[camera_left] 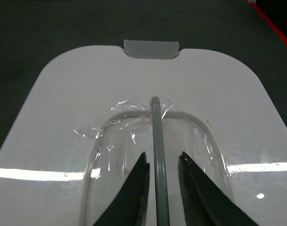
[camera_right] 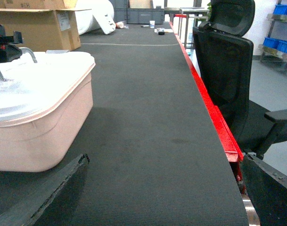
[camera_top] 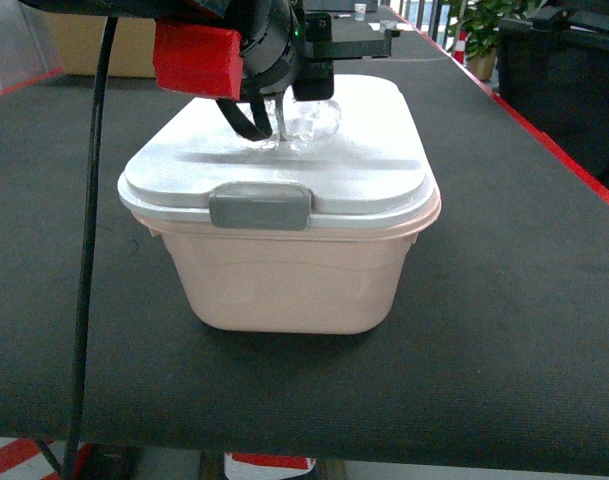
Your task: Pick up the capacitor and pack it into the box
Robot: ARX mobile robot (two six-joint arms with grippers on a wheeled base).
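Observation:
The pale pink box (camera_top: 294,280) stands on the black table with its white lid (camera_top: 364,150) on and a grey latch (camera_top: 259,206) facing me. My left gripper (camera_top: 276,125) hangs over the middle of the lid. In the left wrist view its two black fingers straddle the thin grey handle (camera_left: 156,122) with a small gap on each side, so the left gripper (camera_left: 162,154) is open. Crinkled clear film (camera_left: 124,117) lies round the handle recess. My right gripper (camera_right: 164,160) is wide open over bare table to the right of the box (camera_right: 44,127). The capacitor is out of view.
A black cable (camera_top: 89,250) hangs down at the left. A brown cardboard carton (camera_right: 35,26) stands behind the box. The table's red edge (camera_right: 204,94) runs along the right, with a black office chair (camera_right: 228,56) beyond it and blue bins (camera_right: 280,44) on a shelf.

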